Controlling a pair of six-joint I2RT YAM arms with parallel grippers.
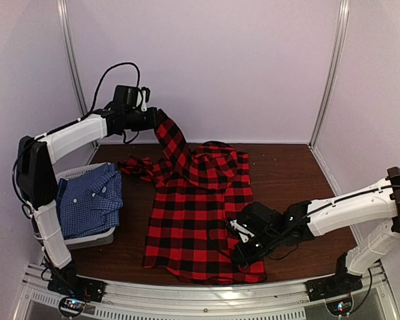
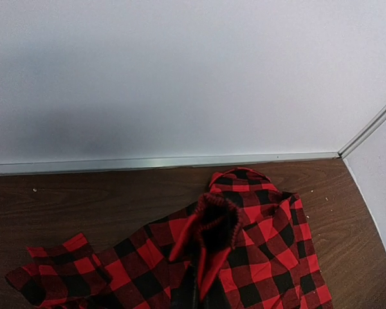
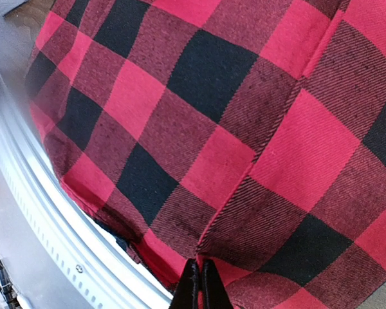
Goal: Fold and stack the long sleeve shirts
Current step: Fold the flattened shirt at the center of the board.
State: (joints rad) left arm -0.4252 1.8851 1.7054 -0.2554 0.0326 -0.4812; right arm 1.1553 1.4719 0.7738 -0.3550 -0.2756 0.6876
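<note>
The red-and-black plaid shirt [image 1: 200,220] lies spread over the middle of the table, its collar end bunched toward the back. One part of it is pulled up off the table in a taut strip to my left gripper [image 1: 159,120], which is shut on the cloth high at the back left. In the left wrist view the plaid cloth [image 2: 257,257] rises and covers the fingers. My right gripper [image 1: 243,252] is shut on the shirt's near right hem [image 3: 244,206], its black fingertips [image 3: 188,290] pinched together on the edge. The blue-and-white check shirt [image 1: 90,200] lies folded in the basket.
A pale grey plastic basket [image 1: 93,239] stands at the left, next to the left arm. A metal rail [image 3: 45,212] runs along the table's near edge, just under the hem. White walls with metal posts [image 1: 73,67] close the back and sides.
</note>
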